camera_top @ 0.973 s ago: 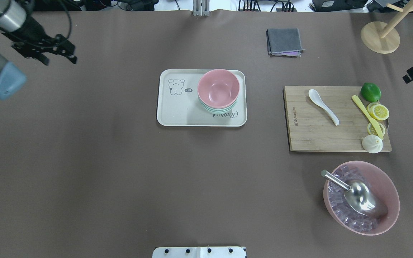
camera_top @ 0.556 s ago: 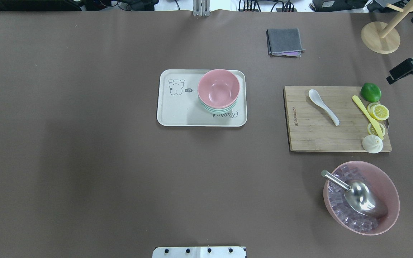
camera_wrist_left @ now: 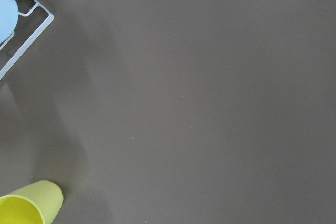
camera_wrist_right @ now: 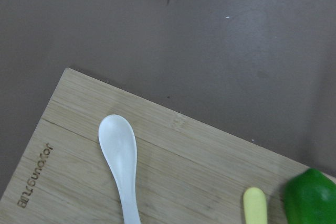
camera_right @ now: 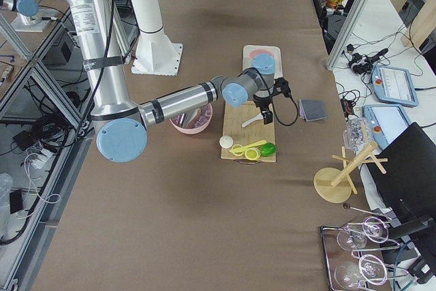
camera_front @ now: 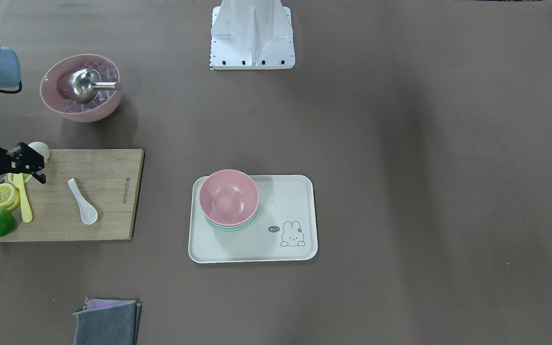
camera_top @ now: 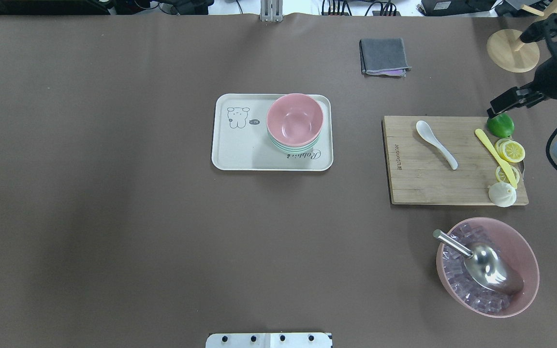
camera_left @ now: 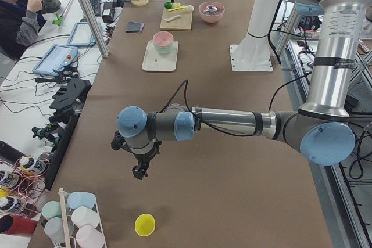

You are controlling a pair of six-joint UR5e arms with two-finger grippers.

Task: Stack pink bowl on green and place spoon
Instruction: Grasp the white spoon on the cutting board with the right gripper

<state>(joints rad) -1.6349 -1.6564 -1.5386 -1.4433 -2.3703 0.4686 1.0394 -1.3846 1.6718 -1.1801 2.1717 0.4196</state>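
Note:
The pink bowl (camera_top: 294, 118) sits nested on the green bowl (camera_top: 292, 149) on the cream tray (camera_top: 240, 150), at its right end. The white spoon (camera_top: 435, 143) lies on the wooden cutting board (camera_top: 428, 181); it also shows in the right wrist view (camera_wrist_right: 121, 156). My right gripper (camera_top: 495, 106) hovers over the board's far right corner, above the lime (camera_top: 502, 126), empty and apparently open in the front view (camera_front: 41, 173). My left gripper (camera_left: 138, 171) shows only in the exterior left view, far from the tray; I cannot tell its state.
A yellow knife (camera_top: 495, 155), lemon slices and a dumpling lie on the board's right side. A pink bowl of ice (camera_top: 522, 246) with a metal scoop stands near it. A grey cloth (camera_top: 384, 56) and wooden stand (camera_top: 513, 50) are behind. A yellow cup (camera_wrist_left: 31, 205) lies under the left wrist.
My left arm has left the overhead view at the left. My right gripper has moved in from the right edge toward the cutting board's far corner. Bowls and spoon have not moved.

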